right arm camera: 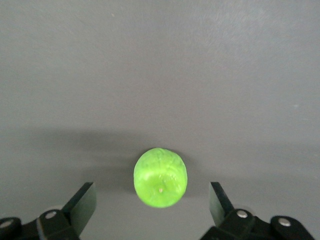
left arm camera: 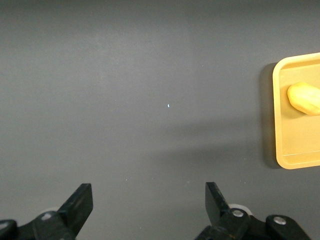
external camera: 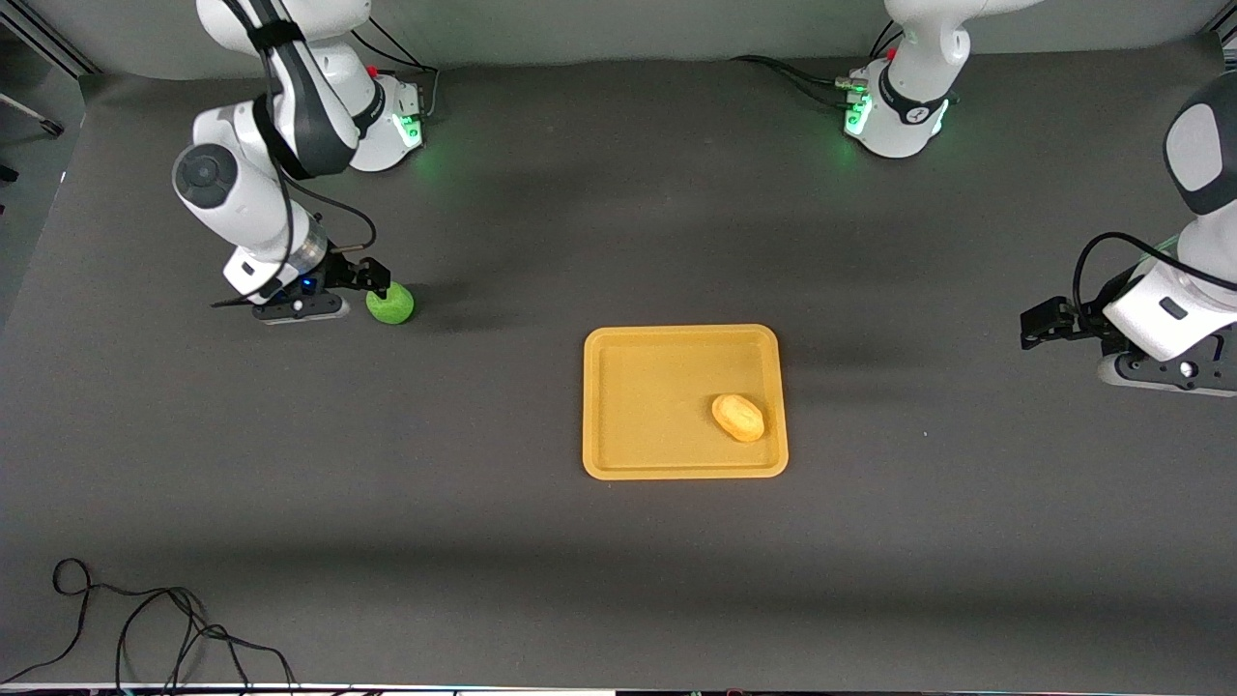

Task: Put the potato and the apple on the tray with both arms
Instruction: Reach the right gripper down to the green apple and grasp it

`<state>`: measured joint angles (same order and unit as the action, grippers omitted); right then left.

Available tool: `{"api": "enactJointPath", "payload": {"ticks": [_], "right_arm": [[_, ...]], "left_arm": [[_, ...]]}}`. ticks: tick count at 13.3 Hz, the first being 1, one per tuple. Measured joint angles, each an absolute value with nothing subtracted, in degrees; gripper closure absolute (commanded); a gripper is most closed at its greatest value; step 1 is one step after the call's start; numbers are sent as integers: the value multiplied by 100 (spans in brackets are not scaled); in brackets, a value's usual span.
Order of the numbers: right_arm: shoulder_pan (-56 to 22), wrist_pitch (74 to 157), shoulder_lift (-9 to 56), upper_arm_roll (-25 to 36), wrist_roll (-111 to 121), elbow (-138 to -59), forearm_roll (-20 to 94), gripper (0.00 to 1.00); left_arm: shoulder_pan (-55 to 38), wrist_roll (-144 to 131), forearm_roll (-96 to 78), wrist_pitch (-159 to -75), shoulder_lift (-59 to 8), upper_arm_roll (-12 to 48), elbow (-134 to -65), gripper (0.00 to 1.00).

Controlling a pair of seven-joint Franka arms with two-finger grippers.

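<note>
Tray (external camera: pixel 618 454): yellow-orange, flat, low rim, lying mid-counter – the nearest of the task's things to the front camera.
Tray contents: potato (external camera: pixel 738 418) only, in the corner nearer the front camera and toward the left arm's end; it lies on its side, just clear of the rim. The rest of the tray floor is bare.
Potato step: judged done, since it already sits inside the rim.
Left tool (external camera: pixel 1036 324): jaws wide and holding nothing, over bare counter (external camera: pixel 541 580) well apart from the tray at the left arm's end; its wrist view shows the tray's edge and the potato off to one side. This arm waits.
Apple (external camera: pixel 390 304): bright green, round, on the counter farther from the front camera than the tray and well toward the right arm's end – not yet on the tray.
Right tool (external camera: pixel 375 278): still well above the apple, jaws wide, one finger on each side of the fruit in its wrist view, with a gap on both sides; nothing gripped.
Step in hand: grasp of the apple by the right arm.
Next move calls for: a good deal more descent so the fingers straddle the apple's widest part, a centred close so the round fruit does not roll away, then a lift and carry to the tray's bare half, clear of the potato.
</note>
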<state>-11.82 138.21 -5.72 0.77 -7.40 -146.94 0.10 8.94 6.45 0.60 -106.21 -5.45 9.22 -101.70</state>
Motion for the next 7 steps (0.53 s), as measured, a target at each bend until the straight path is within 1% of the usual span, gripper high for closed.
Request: {"api": "enactJointPath", "payload": {"ticks": [2, 7], "right_arm": [[-1182, 14169, -315, 77, -740, -14881, 10, 0], [-1182, 14704, 180, 77, -740, -15117, 10, 0]], "left_arm": [[894, 660, 60, -10651, -611, 922, -10174, 0], [893, 670, 60, -10704, -628, 929, -10175, 0]]}}
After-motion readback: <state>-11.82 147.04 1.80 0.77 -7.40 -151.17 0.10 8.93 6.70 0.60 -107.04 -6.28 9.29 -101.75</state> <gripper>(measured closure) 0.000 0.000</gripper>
